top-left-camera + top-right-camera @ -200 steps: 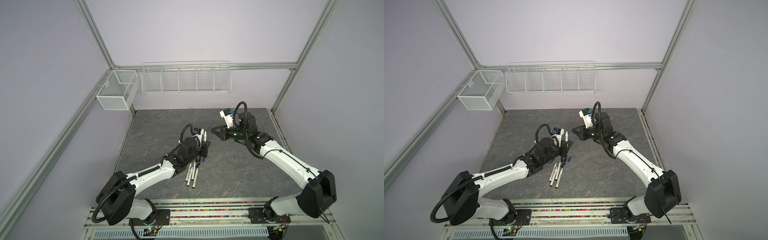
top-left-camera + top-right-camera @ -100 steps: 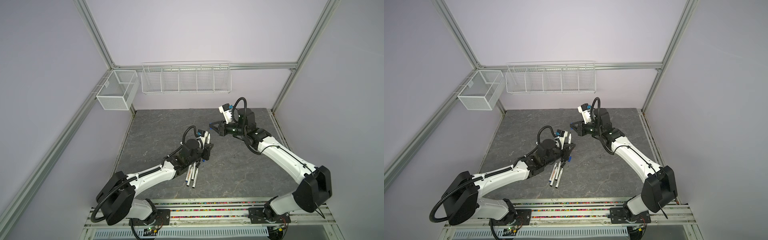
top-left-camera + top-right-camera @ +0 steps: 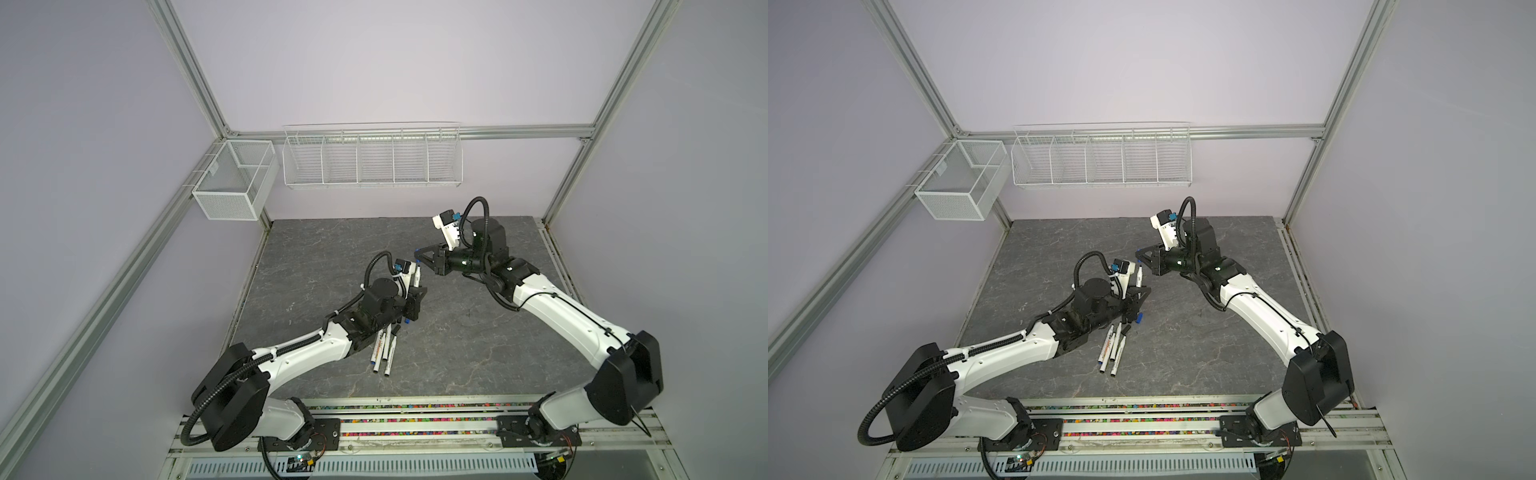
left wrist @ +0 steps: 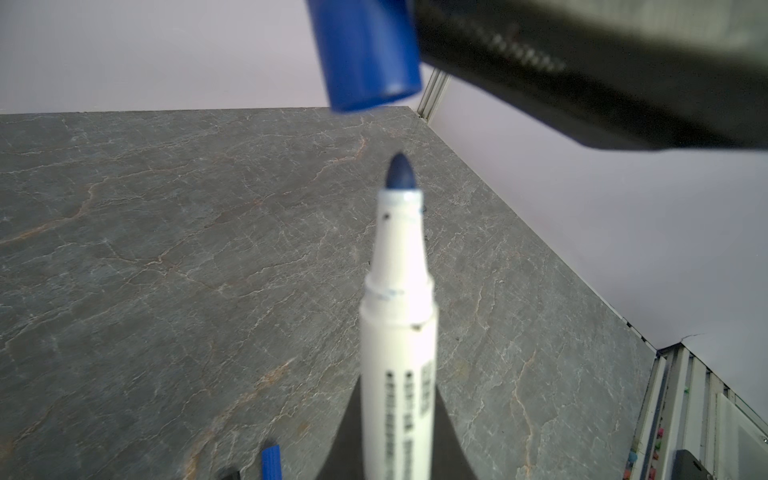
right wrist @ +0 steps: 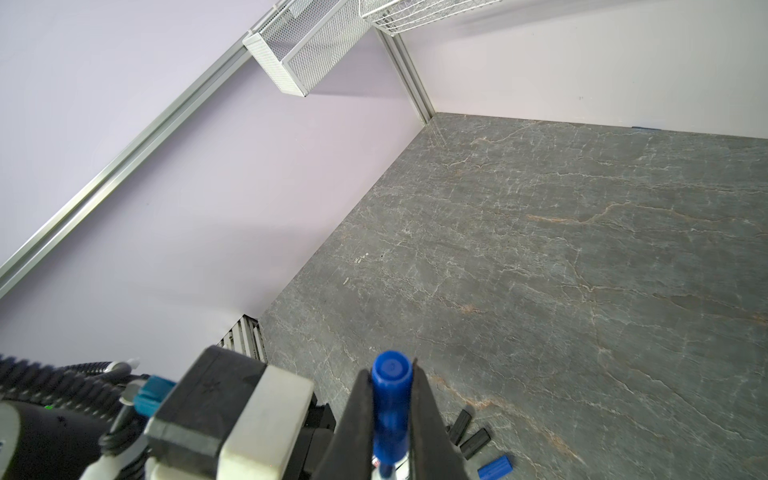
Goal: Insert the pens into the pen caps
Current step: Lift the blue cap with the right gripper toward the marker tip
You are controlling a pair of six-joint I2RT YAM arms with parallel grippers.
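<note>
My left gripper [image 3: 415, 299] is shut on a white pen [image 3: 417, 276] that stands upright, its blue tip [image 4: 400, 174] bare. In the left wrist view the printed barrel [image 4: 397, 332] rises from between my fingers. My right gripper [image 3: 419, 257] is shut on a blue pen cap [image 5: 390, 399], held just above the tip with a small gap, open end down [image 4: 365, 54]. Four more pens [image 3: 1113, 347] lie together on the table by my left wrist. Beside them lie a loose blue cap [image 5: 494, 467] and two black caps [image 5: 461, 426].
The grey stone-patterned table [image 3: 340, 257] is walled on three sides. A white mesh box [image 3: 235, 178] hangs on the left wall and a wire rack [image 3: 372, 160] on the back wall. My two grippers [image 3: 1140, 276] meet close together at the table's middle.
My right gripper has moved slightly left with the blue cap and come to just above the pen tip. My left gripper has shifted slightly right with the pen.
</note>
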